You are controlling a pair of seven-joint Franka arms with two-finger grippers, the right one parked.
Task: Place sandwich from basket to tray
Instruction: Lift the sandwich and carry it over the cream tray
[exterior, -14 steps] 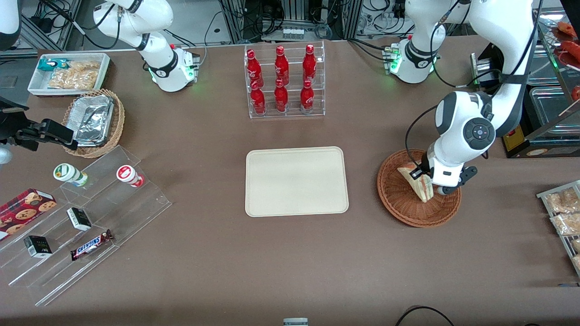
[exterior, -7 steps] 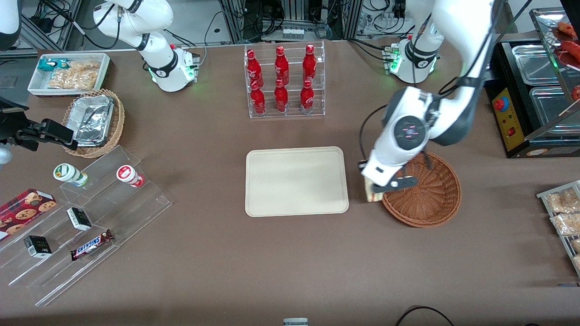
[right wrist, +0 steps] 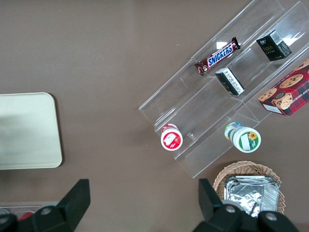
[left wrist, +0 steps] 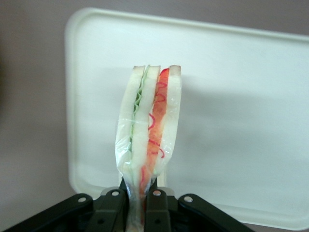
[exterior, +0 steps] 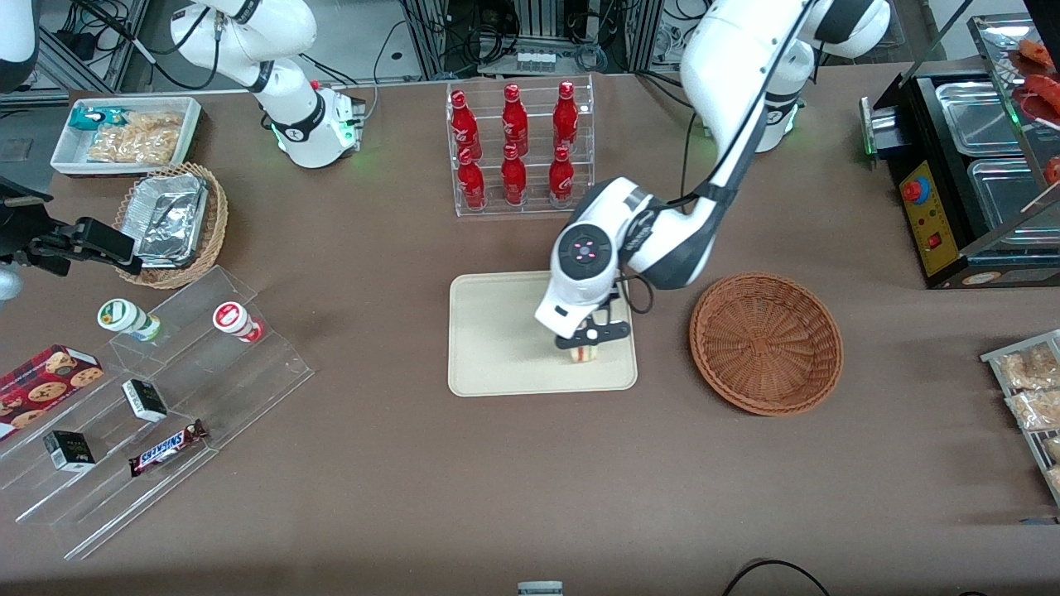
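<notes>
My left gripper (exterior: 586,343) hangs over the cream tray (exterior: 505,331), near the corner closest to the basket and the front camera. It is shut on the sandwich (exterior: 585,354), a wrapped wedge of white bread with green and red filling. The wrist view has the sandwich (left wrist: 148,125) pinched at its narrow end between the black fingers (left wrist: 113,205), hanging above the tray (left wrist: 241,96). The reddish-brown wicker basket (exterior: 766,342) stands empty beside the tray, toward the working arm's end of the table.
A clear rack of red bottles (exterior: 520,149) stands farther from the front camera than the tray. Toward the parked arm's end are a clear stepped shelf of snacks (exterior: 157,397), a tan basket of foil containers (exterior: 172,223) and a white bin (exterior: 124,132).
The gripper lifted the sandwich out of the basket and carried it sideways toward the parked arm's end, from the basket's rim to above the tray. The basket now holds nothing.
</notes>
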